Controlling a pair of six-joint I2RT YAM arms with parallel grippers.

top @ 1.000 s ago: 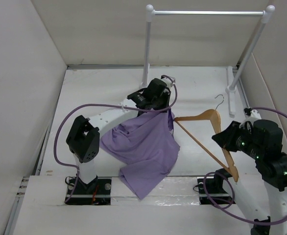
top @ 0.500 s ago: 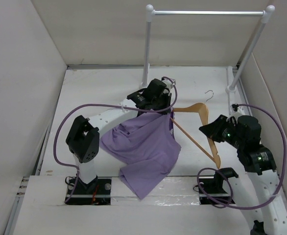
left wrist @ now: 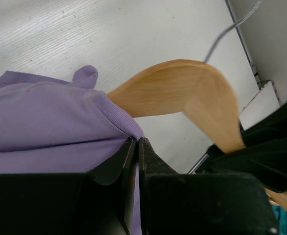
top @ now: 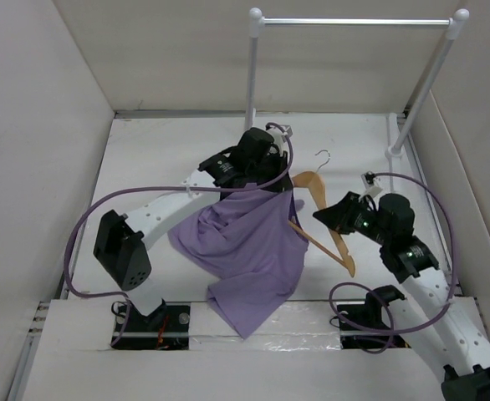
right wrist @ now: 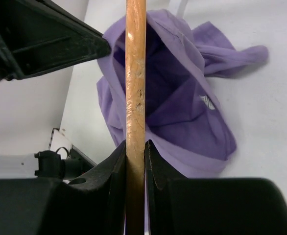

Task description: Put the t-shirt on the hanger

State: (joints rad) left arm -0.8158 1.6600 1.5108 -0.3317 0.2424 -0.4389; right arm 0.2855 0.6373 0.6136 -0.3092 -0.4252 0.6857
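**Left gripper**: I am running it clamped shut on the ribbed neck edge of the t-shirt, just in front of the left post of the garment rack.

**T-shirt**: it is hanging from that pinch and trailing down onto the table, in front of the rack and left of its middle. In the right wrist view the neck is gaping as a dark pocket.

**Hanger**: it is riding in the air in front of the rack, between the two posts, with its hook pointing toward the rail. One shoulder end is meeting the collar beside the left fingers. I cannot tell whether it is inside yet.

**Right gripper**: I am holding it clamped on a wooden bar of the hanger, in front of the rack's right half.

**Handling note:** I am judging this step as threading the shoulder end into the neck. It calls for holding the collar raised and taut. The hanger should slide along its own length into the pocket, clear of the left fingers, without shoving the fabric into a bunch.
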